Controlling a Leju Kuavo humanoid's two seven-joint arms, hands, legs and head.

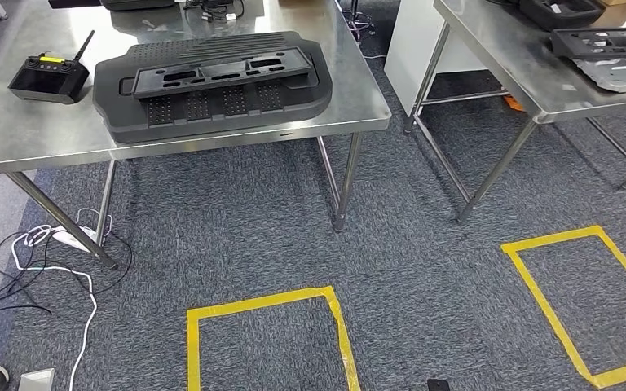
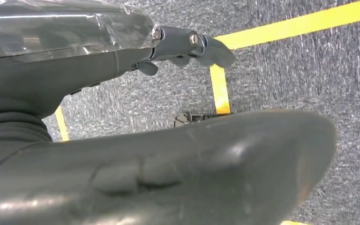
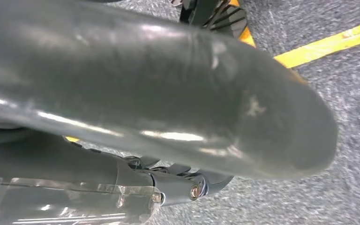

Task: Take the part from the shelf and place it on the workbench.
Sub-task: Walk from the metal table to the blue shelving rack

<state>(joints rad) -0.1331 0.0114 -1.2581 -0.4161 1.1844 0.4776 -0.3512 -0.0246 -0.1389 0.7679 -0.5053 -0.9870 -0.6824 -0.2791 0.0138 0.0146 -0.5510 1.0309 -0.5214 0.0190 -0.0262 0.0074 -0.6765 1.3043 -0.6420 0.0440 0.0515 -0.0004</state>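
Observation:
A large black moulded part (image 1: 212, 110) lies flat on the steel workbench (image 1: 41, 138) at the upper left of the head view, with a narrower black slotted piece (image 1: 220, 75) resting on top of it. My left hand (image 2: 122, 117) hangs over the grey carpet; its thick thumb (image 2: 192, 164) and darker fingers (image 2: 206, 47) are apart and hold nothing. My right hand (image 3: 145, 108) also hangs above the carpet, its fingers (image 3: 192, 185) apart from the thumb (image 3: 215, 93) and holding nothing.
A black remote controller (image 1: 49, 77) sits on the workbench's left side. A second steel table (image 1: 505, 57) at the right carries another black part (image 1: 607, 41). Yellow tape squares (image 1: 261, 300) (image 1: 550, 238) mark the carpet. White and black cables (image 1: 49, 261) lie by the workbench's left legs.

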